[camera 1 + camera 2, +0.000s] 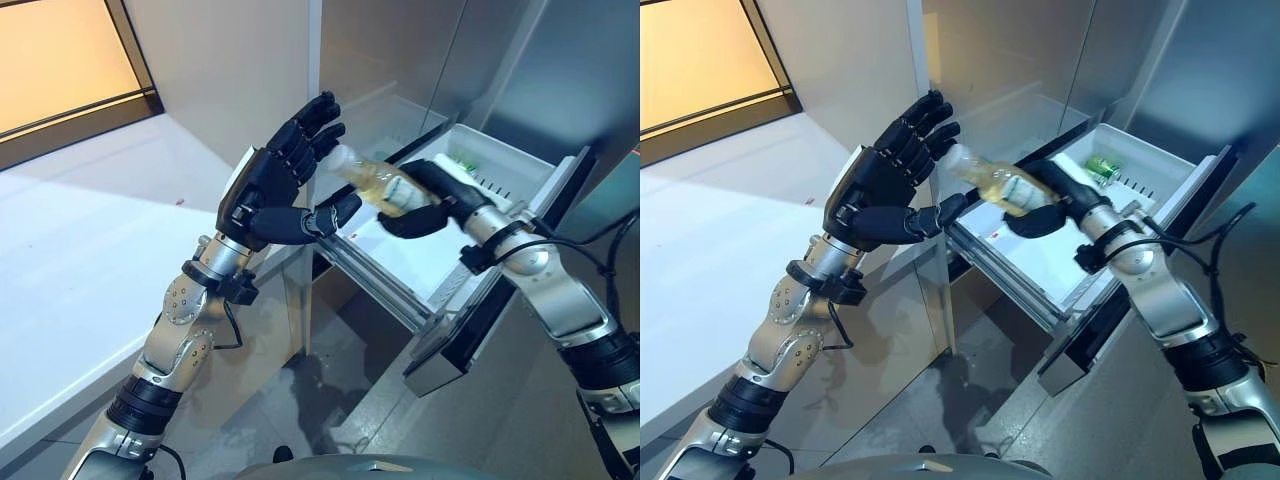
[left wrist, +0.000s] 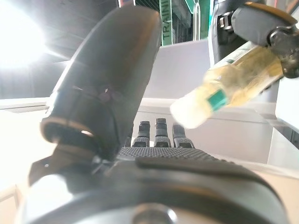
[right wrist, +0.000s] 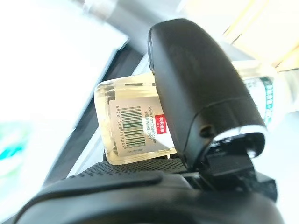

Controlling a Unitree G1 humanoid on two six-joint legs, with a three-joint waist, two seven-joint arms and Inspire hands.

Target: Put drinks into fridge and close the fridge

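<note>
A: What does the drink look like, and where is it?

B: It is a clear plastic bottle (image 1: 378, 183) of pale yellow liquid, with a whitish cap end and a label carrying a barcode and a small red patch; it lies tilted, cap end towards the left hand; the right hand (image 1: 432, 196) has its fingers and thumb curled round the bottle's lower half, so the base shows past the thumb in the right wrist view.

A: And the left hand?

B: The left hand (image 1: 268, 188) is spread, fingers (image 1: 310, 125) straight and apart, pointing up, thumb held out sideways below the bottle; the cap end sits just beside those fingertips, between them and the thumb; whether it touches them I cannot tell; nothing is gripped there.

A: What lies beyond the fingers?

B: Under and behind both hands the fridge drawer (image 1: 520, 185) stands pulled out, white inside; a green can (image 1: 1102, 166) lies in it past the right hand's knuckles, apart from the bottle; the white counter (image 1: 90, 230) is on the far side of the left hand's back.
</note>
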